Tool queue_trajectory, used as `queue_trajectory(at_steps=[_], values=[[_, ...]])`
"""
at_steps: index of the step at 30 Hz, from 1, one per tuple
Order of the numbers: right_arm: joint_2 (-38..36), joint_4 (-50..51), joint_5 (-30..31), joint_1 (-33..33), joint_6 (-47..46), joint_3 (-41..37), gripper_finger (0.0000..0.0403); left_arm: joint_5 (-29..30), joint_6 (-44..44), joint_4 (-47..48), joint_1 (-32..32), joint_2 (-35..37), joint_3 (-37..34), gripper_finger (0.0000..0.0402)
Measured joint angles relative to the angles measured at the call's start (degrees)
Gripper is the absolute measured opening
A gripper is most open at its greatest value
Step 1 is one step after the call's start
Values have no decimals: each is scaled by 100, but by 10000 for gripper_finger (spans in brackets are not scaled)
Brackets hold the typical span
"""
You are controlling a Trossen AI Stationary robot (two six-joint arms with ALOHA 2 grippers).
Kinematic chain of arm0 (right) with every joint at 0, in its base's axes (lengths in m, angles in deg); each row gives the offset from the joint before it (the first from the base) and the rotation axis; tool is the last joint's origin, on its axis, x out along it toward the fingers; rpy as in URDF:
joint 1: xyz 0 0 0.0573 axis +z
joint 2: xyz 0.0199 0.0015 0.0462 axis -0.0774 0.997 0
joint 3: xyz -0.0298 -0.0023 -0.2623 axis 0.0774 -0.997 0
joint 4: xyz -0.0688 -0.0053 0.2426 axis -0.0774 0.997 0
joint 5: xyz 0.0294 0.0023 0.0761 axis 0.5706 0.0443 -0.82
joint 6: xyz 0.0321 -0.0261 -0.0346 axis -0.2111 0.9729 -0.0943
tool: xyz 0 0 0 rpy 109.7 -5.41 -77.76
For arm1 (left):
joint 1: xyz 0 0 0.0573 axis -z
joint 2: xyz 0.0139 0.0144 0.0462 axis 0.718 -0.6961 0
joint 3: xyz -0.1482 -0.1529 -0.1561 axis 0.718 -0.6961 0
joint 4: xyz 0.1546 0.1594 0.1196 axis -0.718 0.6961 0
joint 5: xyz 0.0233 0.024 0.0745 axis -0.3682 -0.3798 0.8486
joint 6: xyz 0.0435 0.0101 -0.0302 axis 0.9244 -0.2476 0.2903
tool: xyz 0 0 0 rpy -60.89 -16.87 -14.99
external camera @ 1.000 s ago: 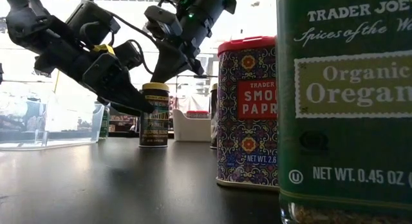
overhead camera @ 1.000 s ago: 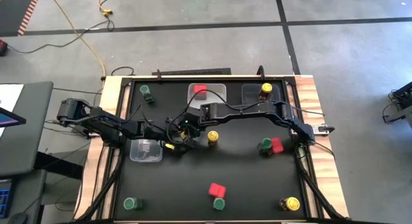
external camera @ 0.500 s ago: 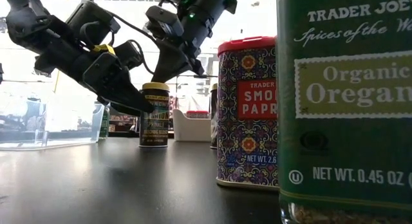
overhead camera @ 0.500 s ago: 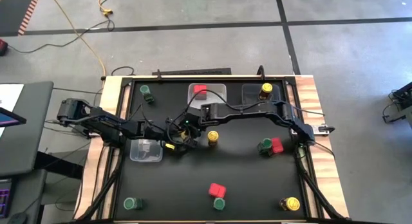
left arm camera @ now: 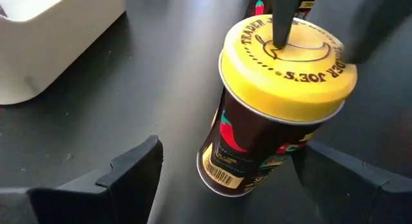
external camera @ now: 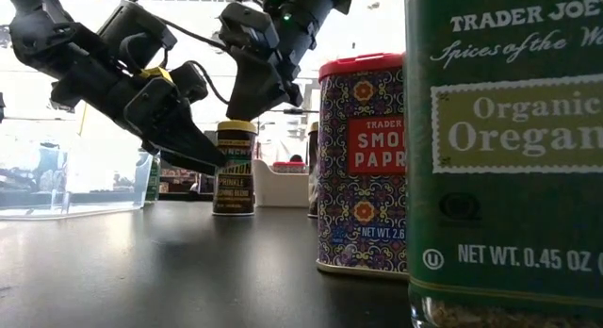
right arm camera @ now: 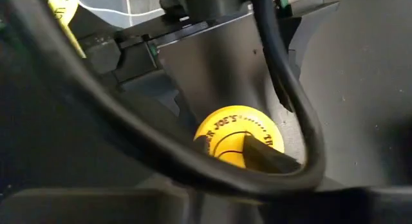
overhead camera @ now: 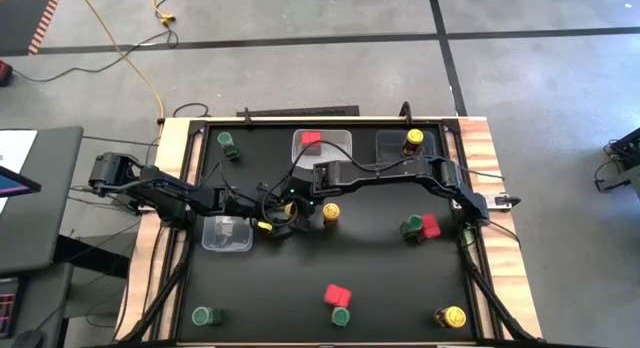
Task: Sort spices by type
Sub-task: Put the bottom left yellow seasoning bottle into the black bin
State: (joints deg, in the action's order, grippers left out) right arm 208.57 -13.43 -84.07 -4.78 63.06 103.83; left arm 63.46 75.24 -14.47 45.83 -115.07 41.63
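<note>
Jar with yellow lid (left arm camera: 277, 102) sits mid-table, upright. Right gripper (left arm camera: 281, 40), fingers partly open, presses its tip on the lid, probably steadying it. Left gripper (left arm camera: 257, 176), fingers apart, straddles the body, lined up to grasp.

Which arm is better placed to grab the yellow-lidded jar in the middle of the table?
Left, probably. The left pincer is open with a finger on each side of the yellow-lidded jar. The right pincer is only partly open, its tip on the jar's lid, so it would have to back off and open wider.
</note>
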Motion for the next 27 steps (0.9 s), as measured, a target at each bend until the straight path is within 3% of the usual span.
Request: queue_trajectory(at_steps=[6,10,20,27], values=[[-9,-5,0,4,12,11,244,-9,-15,0,0,0,0,330],[-75,174,9,-7,13,20,281,-28,-49,-4,2,0,-2,330],[-756,265,44,-13,235,20,296,-36,-201,-221,2,24,-2,330],[-1098,528,46,-49,363,27,296,16,-227,-38,2,466,-7,330]])
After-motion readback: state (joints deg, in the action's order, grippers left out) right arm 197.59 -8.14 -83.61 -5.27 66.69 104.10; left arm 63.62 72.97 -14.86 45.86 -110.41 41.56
